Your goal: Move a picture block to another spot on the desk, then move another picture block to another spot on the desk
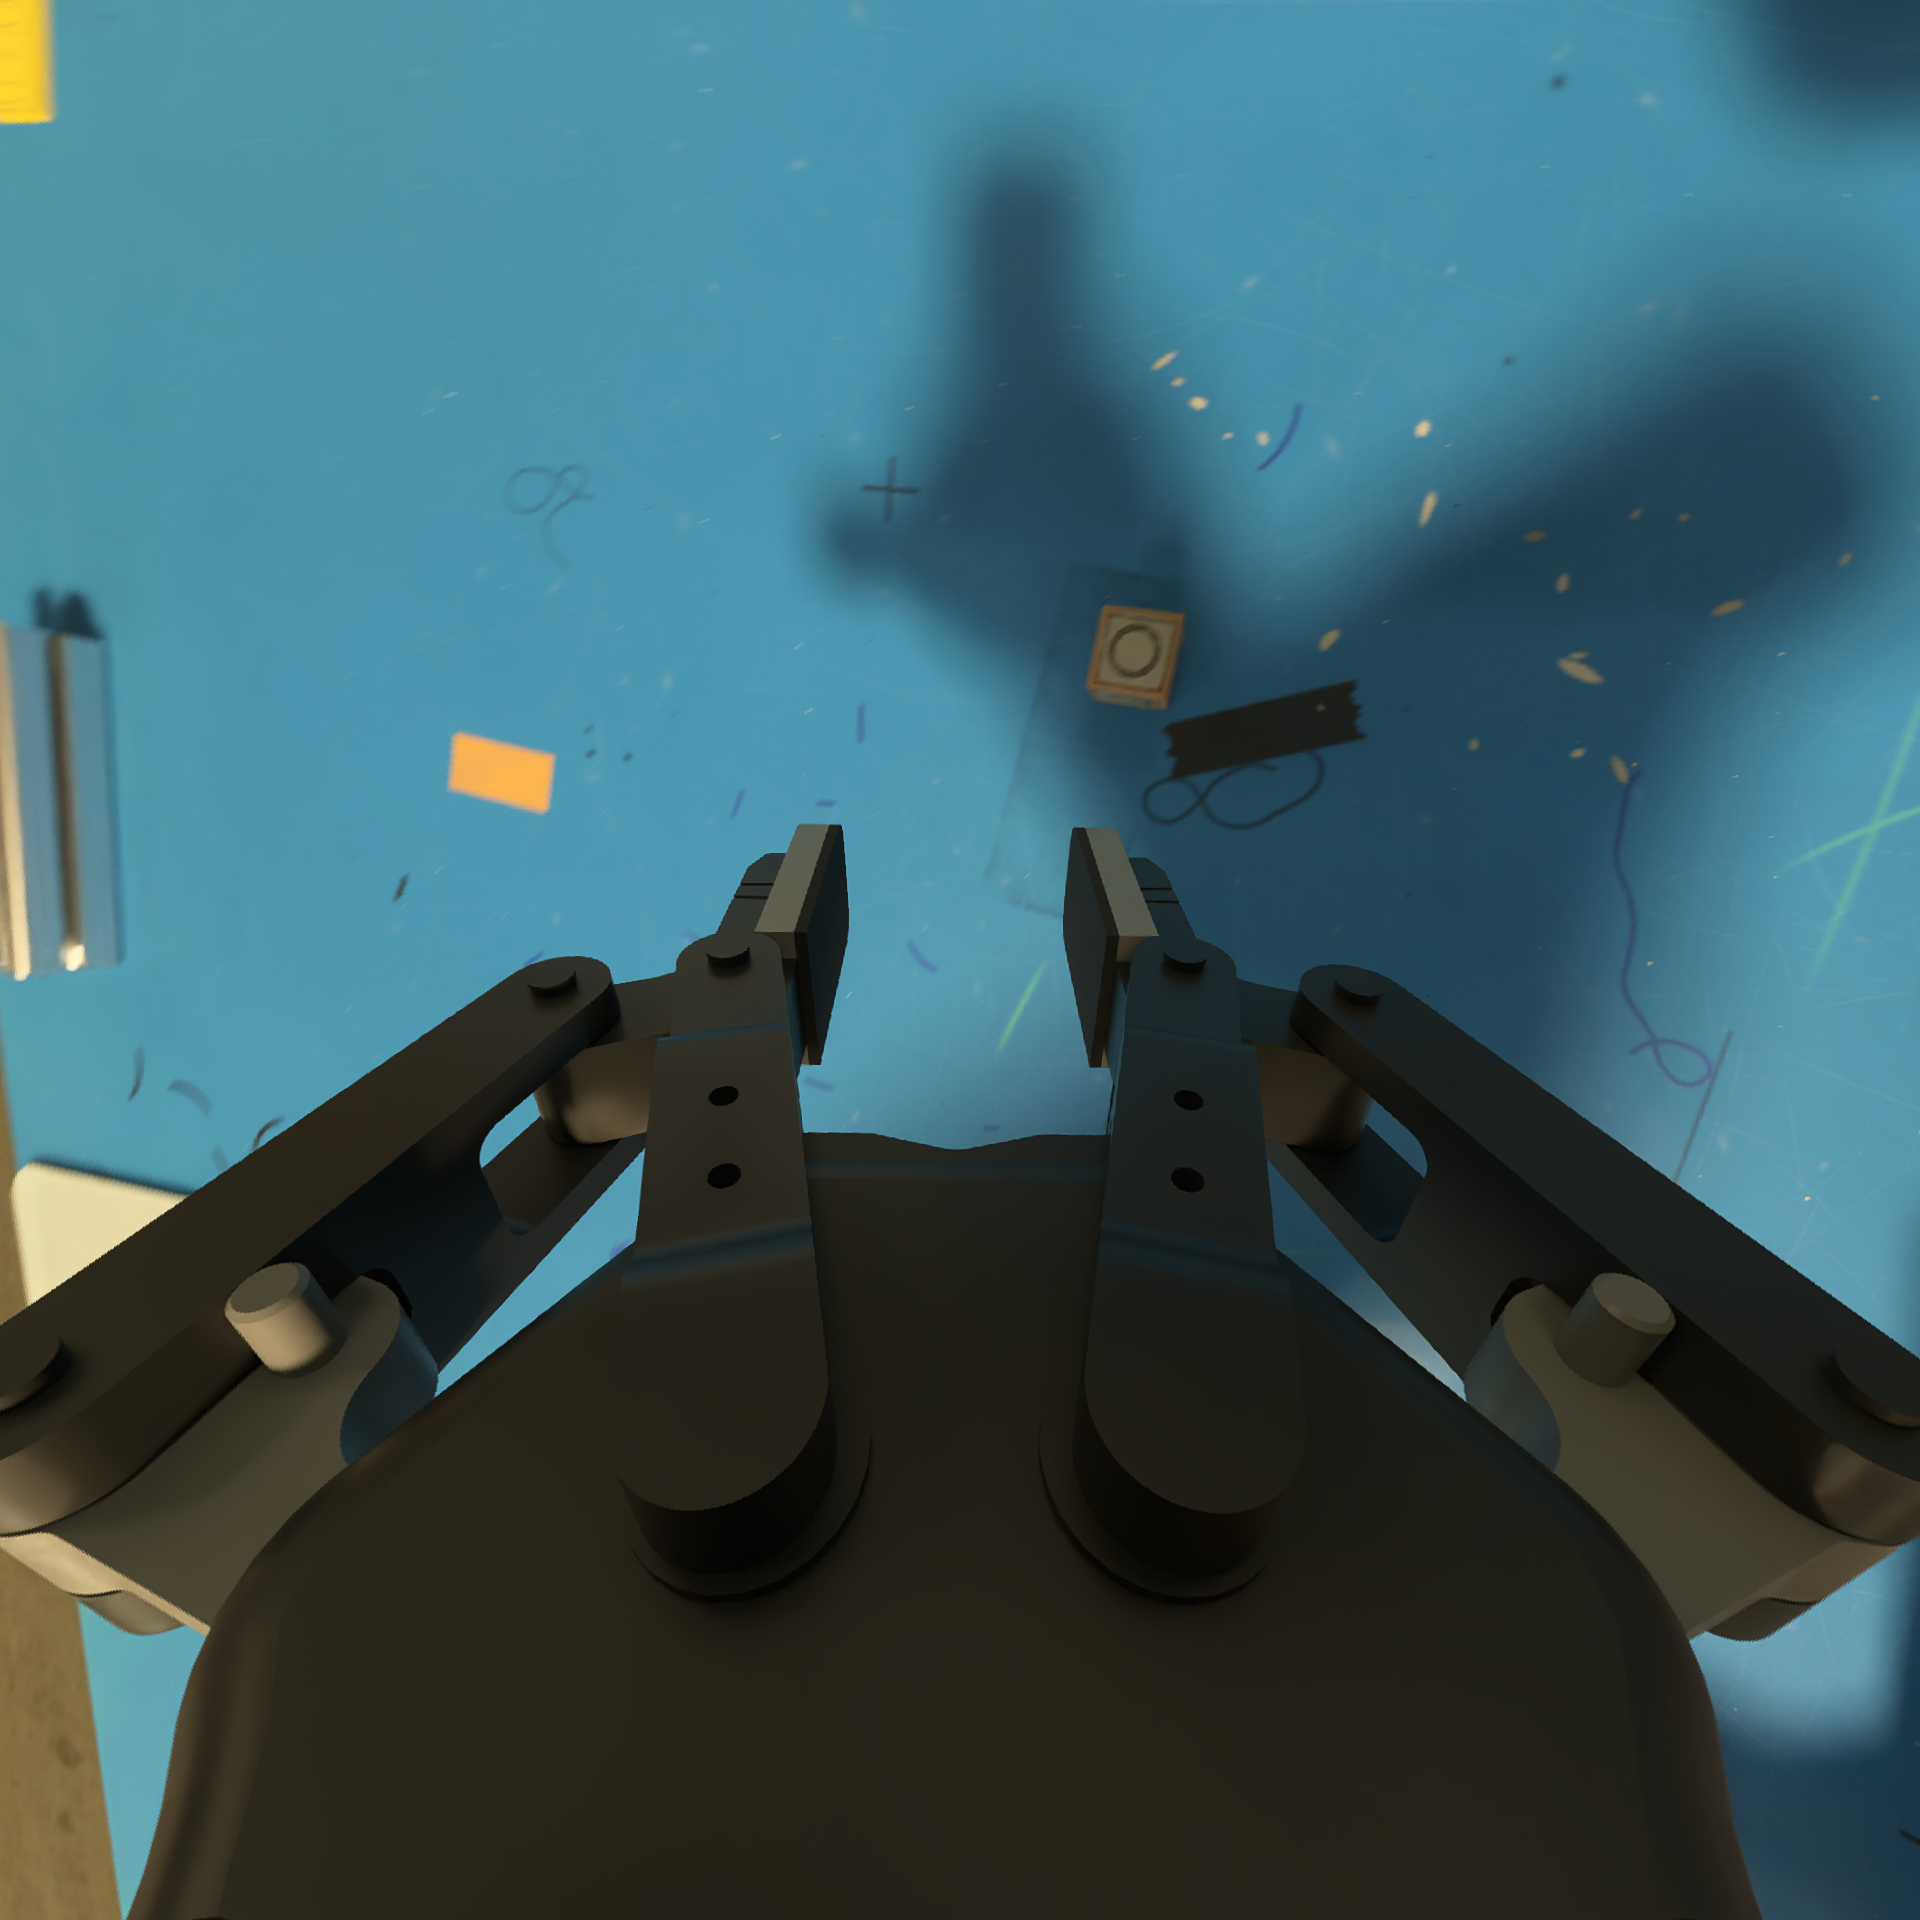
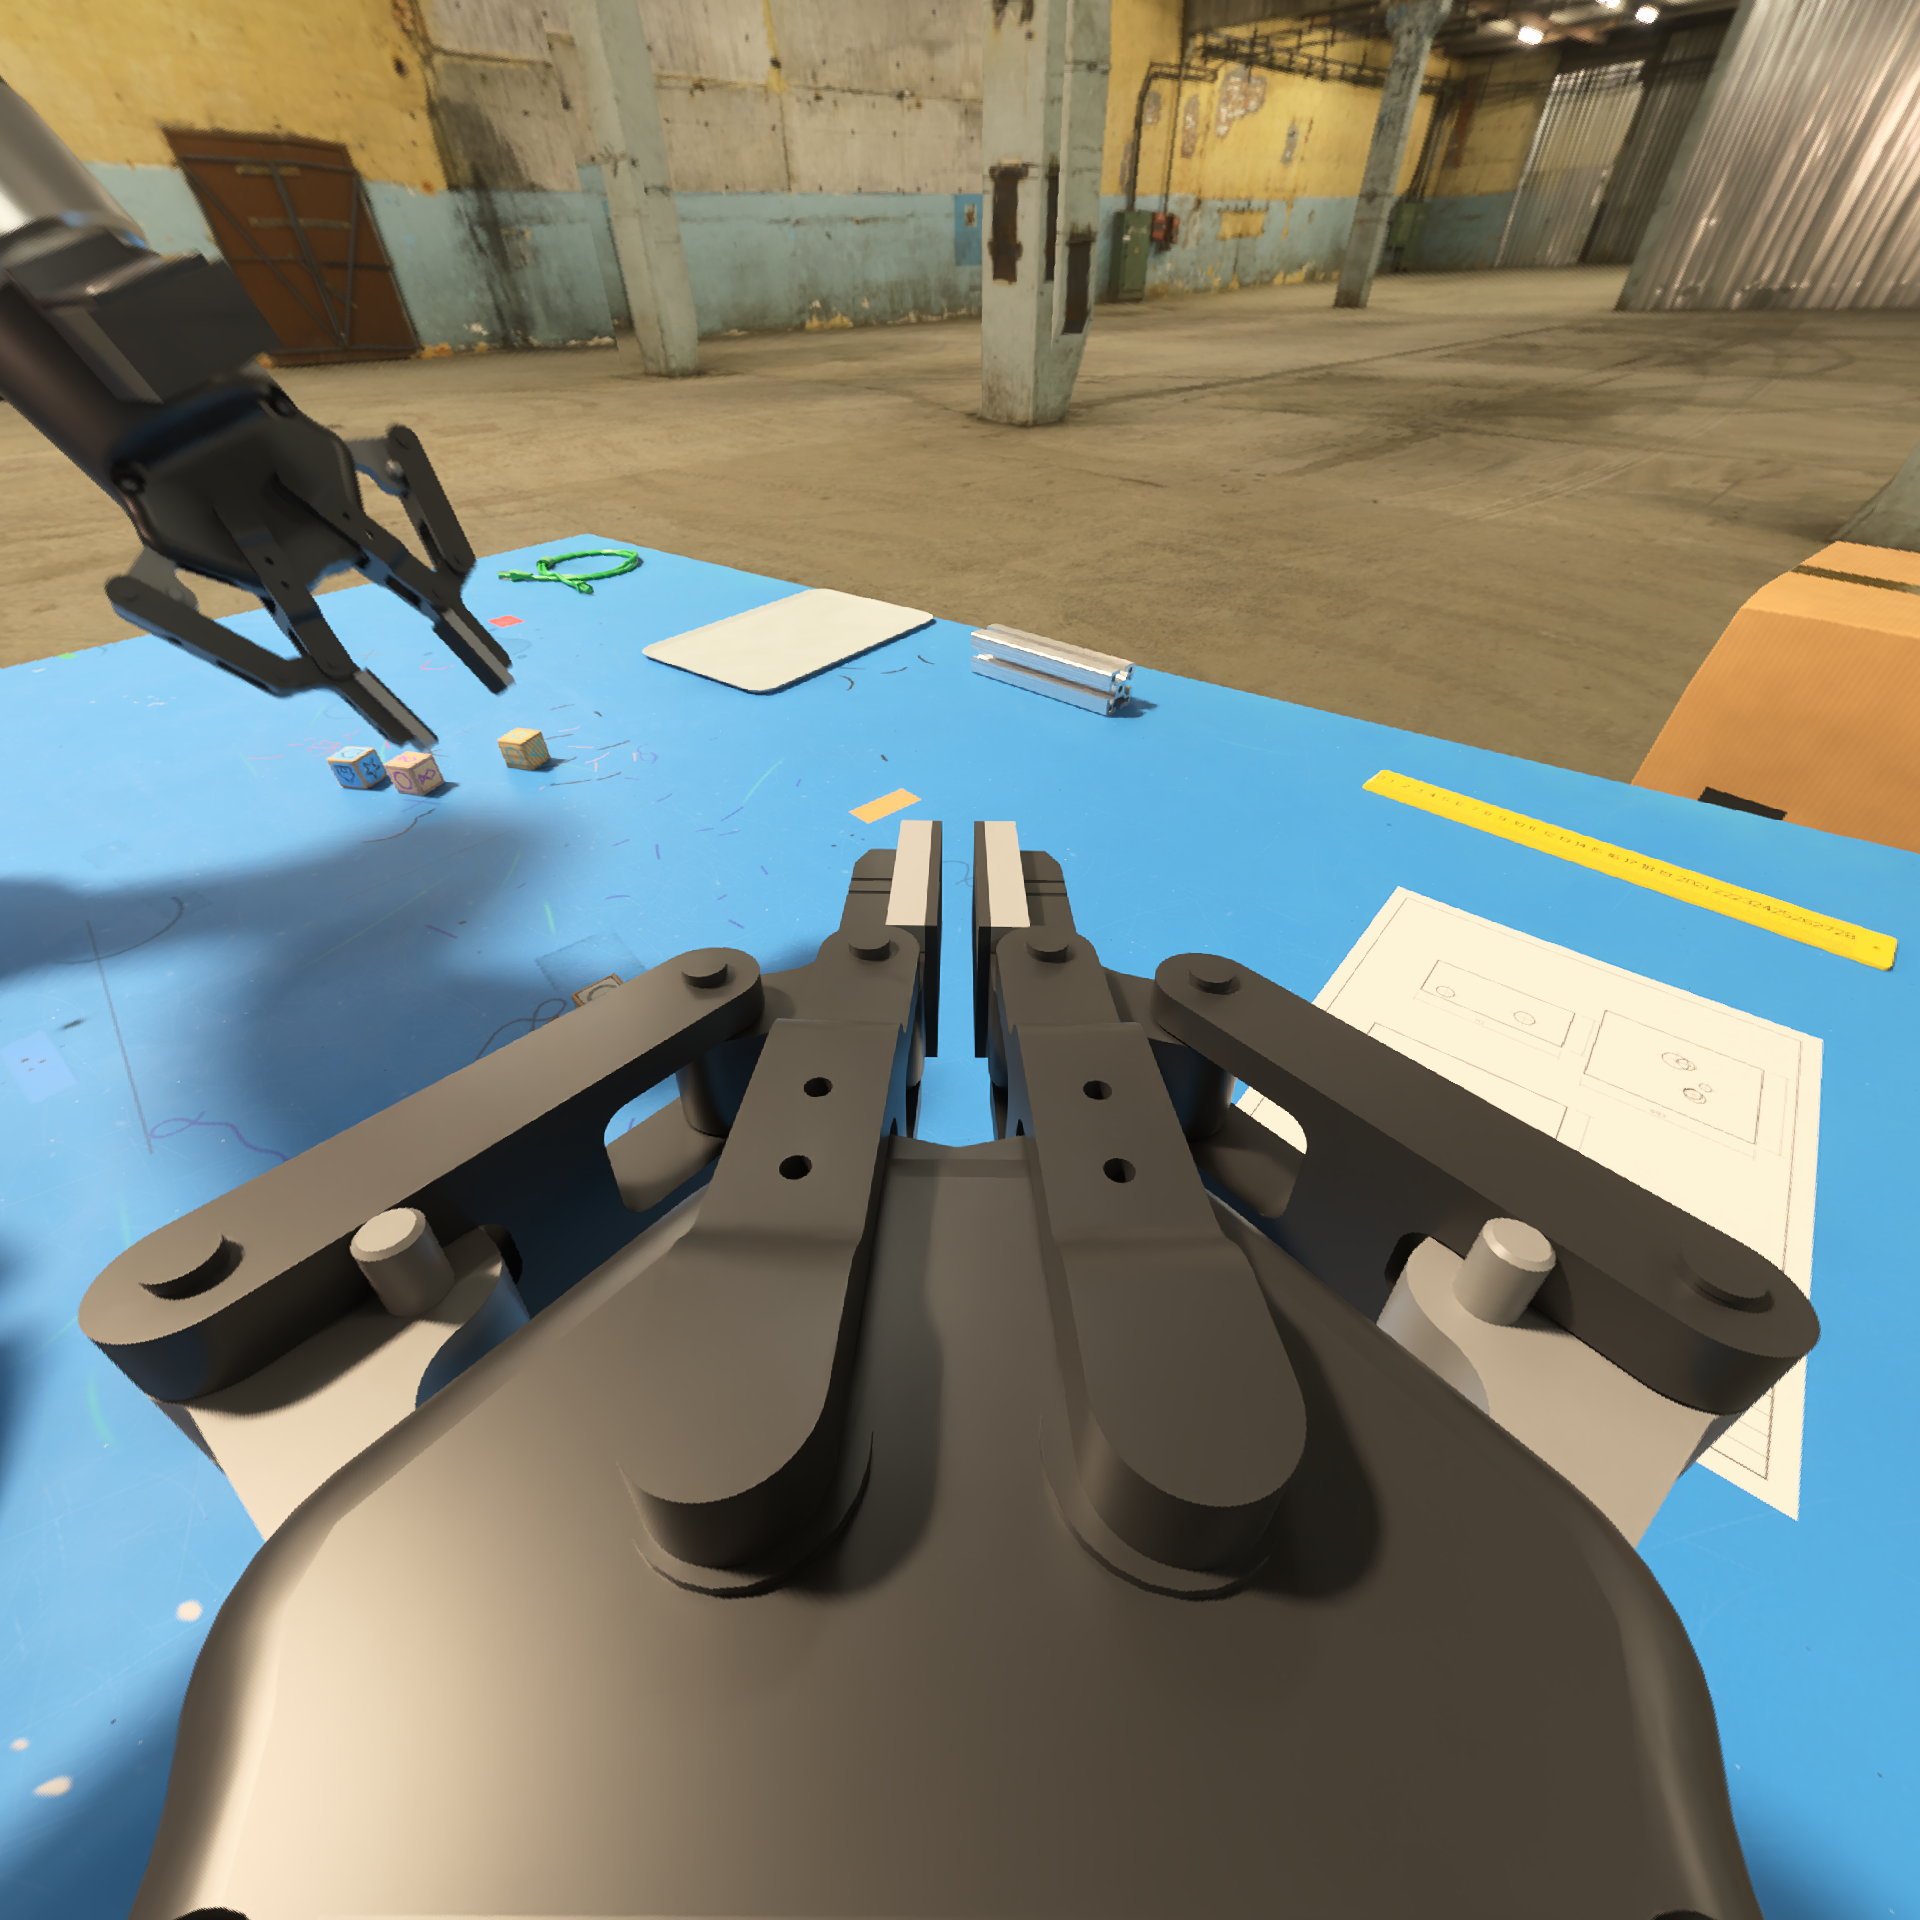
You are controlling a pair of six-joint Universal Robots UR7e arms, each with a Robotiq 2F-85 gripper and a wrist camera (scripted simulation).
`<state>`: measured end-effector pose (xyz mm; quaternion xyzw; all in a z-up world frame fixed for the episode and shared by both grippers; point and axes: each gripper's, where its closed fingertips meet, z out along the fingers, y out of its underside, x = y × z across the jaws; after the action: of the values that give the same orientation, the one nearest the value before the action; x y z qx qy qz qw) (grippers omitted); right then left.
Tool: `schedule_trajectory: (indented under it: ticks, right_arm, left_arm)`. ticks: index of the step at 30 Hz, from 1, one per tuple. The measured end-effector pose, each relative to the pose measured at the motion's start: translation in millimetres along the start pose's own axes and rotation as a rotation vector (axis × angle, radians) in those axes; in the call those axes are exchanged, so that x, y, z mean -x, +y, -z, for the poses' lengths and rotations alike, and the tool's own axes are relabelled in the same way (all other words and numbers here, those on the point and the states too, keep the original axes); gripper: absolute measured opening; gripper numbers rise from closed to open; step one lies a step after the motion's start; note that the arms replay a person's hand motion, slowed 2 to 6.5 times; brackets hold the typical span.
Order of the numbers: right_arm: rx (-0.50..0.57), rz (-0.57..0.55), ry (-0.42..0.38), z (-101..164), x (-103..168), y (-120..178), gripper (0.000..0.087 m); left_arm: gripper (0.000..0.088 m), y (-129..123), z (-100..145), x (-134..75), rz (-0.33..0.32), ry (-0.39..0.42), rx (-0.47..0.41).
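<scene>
Mostly bare blue desk (image 2: 1195,790), scuffed, scribbled; warehouse hall, concrete floor (image 2: 1351,436) beyond.

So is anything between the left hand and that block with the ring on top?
Nothing visible. The open, empty left hand faces the block, which sits ahead and slightly right, with only bare desk between. A black tape strip lies flat beside the block, off the path.

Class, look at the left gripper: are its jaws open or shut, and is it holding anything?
Open and empty. The left gripper shows bare blue desk between its jaws; nothing sits between them.
</scene>
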<state>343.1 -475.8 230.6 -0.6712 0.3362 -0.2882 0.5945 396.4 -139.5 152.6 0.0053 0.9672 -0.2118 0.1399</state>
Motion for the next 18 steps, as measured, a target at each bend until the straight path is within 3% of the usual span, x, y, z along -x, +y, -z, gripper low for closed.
schedule_trajectory:
  ticks: [4, 9, 18]
  right_arm:
    - [-0.002, -0.003, 0.000, 1, -1, 0, 0.0054]
    - [-0.003, -0.015, 0.003, 3, -3, 1, 0.0055]
    - [-0.035, -0.022, 0.001, 6, -5, -4, 0.0054]
  left_arm:
    - [0.0382, 23, 33, 21, 0.064, -0.108, -0.003]
    - [0.0382, 70, 68, 42, 0.177, -0.215, 0.040]
    - [0.0381, 177, 101, 61, 0.492, -0.315, 0.172]
